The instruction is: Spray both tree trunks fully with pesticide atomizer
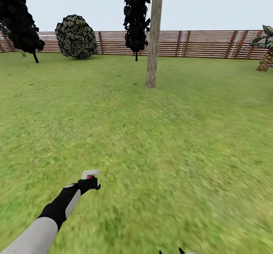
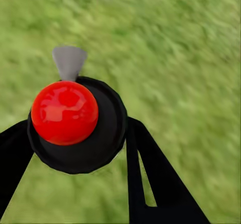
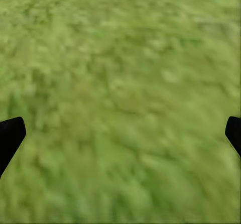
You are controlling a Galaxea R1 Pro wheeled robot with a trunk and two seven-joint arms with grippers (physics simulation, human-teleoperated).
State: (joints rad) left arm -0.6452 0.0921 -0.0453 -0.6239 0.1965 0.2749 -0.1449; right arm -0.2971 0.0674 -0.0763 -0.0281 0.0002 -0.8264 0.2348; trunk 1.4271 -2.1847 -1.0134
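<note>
My left gripper is shut on the pesticide atomizer, held low over the grass at the lower left. In the left wrist view the atomizer shows end-on: a black round body, a red ball top and a grey nozzle, with a black finger on either side. A bare grey-brown tree trunk rises straight ahead, some metres away across the lawn. My right gripper is open over bare grass, its tips just at the bottom edge.
A brown slatted fence closes the back of the lawn. Dark-leaved trees stand at the far left and by the fence. A round bush and a short palm line the fence.
</note>
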